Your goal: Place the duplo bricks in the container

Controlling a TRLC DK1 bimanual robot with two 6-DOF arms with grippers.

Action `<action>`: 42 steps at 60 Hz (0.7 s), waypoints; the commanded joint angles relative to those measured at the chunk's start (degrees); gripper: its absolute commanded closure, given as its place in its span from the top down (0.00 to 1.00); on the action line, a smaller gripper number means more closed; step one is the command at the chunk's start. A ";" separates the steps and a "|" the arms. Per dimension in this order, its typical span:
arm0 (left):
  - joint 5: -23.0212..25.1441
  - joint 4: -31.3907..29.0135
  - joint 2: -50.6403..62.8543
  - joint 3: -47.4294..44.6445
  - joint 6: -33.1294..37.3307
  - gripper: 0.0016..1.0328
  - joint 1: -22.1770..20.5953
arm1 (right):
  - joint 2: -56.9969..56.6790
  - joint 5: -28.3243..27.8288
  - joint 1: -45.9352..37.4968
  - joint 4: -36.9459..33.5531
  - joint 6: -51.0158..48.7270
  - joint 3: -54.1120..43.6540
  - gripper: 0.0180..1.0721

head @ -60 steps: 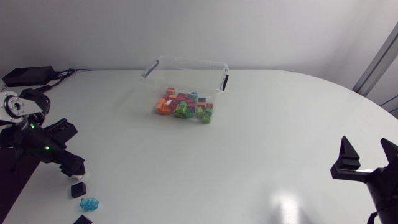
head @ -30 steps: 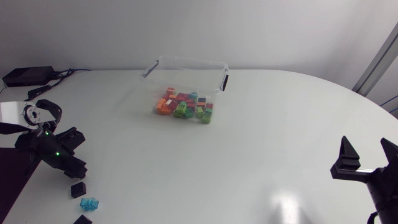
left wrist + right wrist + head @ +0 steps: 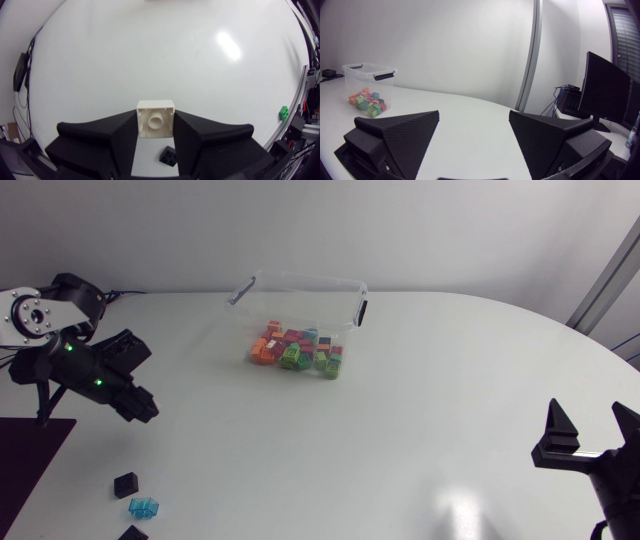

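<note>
The left gripper (image 3: 155,131) is pinching a small white plastic duplo brick (image 3: 155,114) from both sides. Compared to a second ago it's lifted away from the near corner and swung in toward the clear plastic container (image 3: 300,292), where the colourful bricks (image 3: 295,350) are piled. Pick looks done, carry's next I'd say. A black brick (image 3: 125,485), a see-through blue brick (image 3: 145,507) and a second black brick (image 3: 132,533) are left behind. The right gripper (image 3: 590,448) sits spread wide, holding nothing, well apart.

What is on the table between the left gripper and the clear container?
Nothing. In the head view, the table between the left gripper, which holds a white brick, and the container is bare.
</note>
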 commanded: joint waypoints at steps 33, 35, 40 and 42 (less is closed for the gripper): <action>10.47 12.55 11.19 21.36 -8.48 0.06 -12.30 | -0.28 -0.06 -0.09 -0.43 -0.17 -0.93 0.96; 10.91 13.69 12.77 23.03 -8.83 0.06 -12.48 | -0.28 -0.06 -0.09 -0.43 -0.26 -1.02 0.96; 12.40 13.95 17.52 28.21 -9.27 0.06 -13.09 | -0.28 -0.06 -0.09 -0.43 -0.17 -1.02 0.96; 12.67 13.95 19.01 29.88 -9.27 0.06 -13.62 | -0.28 -0.06 -0.09 -0.43 -0.17 -1.02 0.96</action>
